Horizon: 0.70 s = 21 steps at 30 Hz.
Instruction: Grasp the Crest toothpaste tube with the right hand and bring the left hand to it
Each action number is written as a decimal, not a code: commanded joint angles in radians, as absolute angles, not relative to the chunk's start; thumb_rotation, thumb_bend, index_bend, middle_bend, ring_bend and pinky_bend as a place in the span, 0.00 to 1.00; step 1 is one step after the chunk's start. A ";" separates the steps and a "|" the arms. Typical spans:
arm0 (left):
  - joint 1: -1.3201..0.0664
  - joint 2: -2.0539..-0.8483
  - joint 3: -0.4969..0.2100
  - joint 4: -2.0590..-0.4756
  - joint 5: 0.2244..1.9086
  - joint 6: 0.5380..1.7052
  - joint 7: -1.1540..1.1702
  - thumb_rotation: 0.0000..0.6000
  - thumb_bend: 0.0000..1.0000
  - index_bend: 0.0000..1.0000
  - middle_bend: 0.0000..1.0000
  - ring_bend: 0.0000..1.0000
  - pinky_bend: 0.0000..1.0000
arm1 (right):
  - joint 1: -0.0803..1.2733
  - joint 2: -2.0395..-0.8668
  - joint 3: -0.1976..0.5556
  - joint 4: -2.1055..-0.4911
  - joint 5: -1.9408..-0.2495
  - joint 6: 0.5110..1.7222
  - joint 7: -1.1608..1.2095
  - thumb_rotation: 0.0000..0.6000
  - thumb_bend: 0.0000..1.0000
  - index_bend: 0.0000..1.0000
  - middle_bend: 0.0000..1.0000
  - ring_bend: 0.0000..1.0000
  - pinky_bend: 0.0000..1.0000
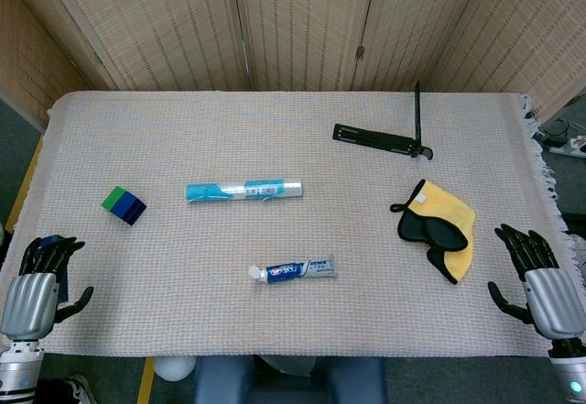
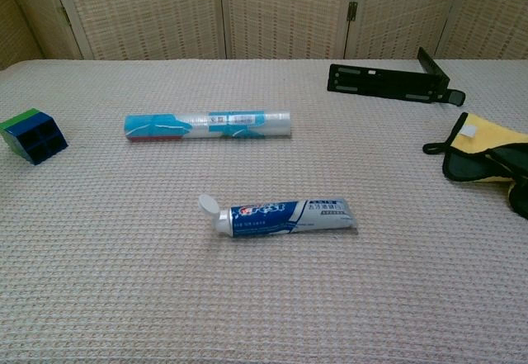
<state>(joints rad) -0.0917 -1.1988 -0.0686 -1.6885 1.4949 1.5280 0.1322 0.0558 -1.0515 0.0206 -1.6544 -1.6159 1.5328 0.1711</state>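
The toothpaste [image 1: 293, 270] lies flat on the table [image 1: 385, 312] between both hands, well apart from each; right hand [image 1: 536, 276] and left hand [image 1: 41, 280] hold nothing, fingers spread

Cloth-covered table [image 1: 366, 267] bearing toothpaste tube [image 1: 295, 269], blue roll [image 1: 244, 191], block [image 1: 124, 205], stand [image 1: 385, 136], mitt [image 1: 439, 228]

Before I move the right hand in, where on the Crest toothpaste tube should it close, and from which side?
Probably the mid-body of the toothpaste tube, from above. It lies flat and alone on the cloth, cap pointing toward the robot's left, flat crimped end toward its right, so fingers can straddle its narrow width. The right hand hovers open near the table's right edge, so coming in over the crimped end looks easiest.
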 commanded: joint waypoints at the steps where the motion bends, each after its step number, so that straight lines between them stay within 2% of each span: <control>1: -0.093 -1.200 -0.068 -1.687 1.492 1.524 0.133 1.00 0.33 0.24 0.20 0.17 0.00 | 0.057 -1.052 0.021 -1.655 -1.617 1.532 0.172 1.00 0.45 0.07 0.09 0.09 0.00; 17: -0.101 -1.196 -0.070 -1.679 1.490 1.511 0.126 1.00 0.33 0.23 0.20 0.17 0.00 | 0.077 -1.054 0.026 -1.679 -1.625 1.513 0.147 1.00 0.45 0.07 0.09 0.10 0.01; 21: -0.104 -1.192 -0.072 -1.680 1.492 1.512 0.125 1.00 0.33 0.23 0.20 0.17 0.00 | 0.116 -1.057 0.033 -1.718 -1.636 1.460 0.078 1.00 0.45 0.07 0.09 0.10 0.01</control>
